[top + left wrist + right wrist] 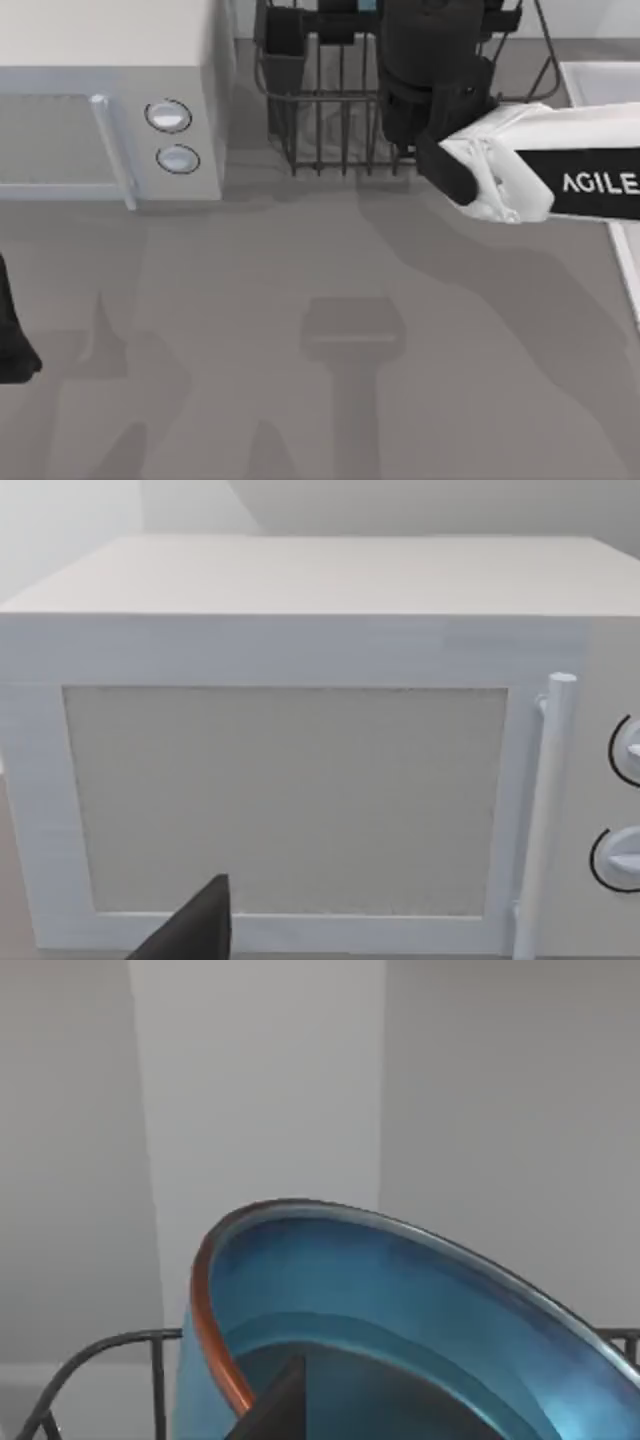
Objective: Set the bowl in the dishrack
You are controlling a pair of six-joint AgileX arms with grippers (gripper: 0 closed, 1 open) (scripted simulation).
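Over dishrack (330, 110), right tool (275, 1410) grips bowl (400, 1300).

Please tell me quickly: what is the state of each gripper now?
Left gripper: parked before the microwave; cannot be told.
Right gripper: over the dishrack, holding the blue bowl.
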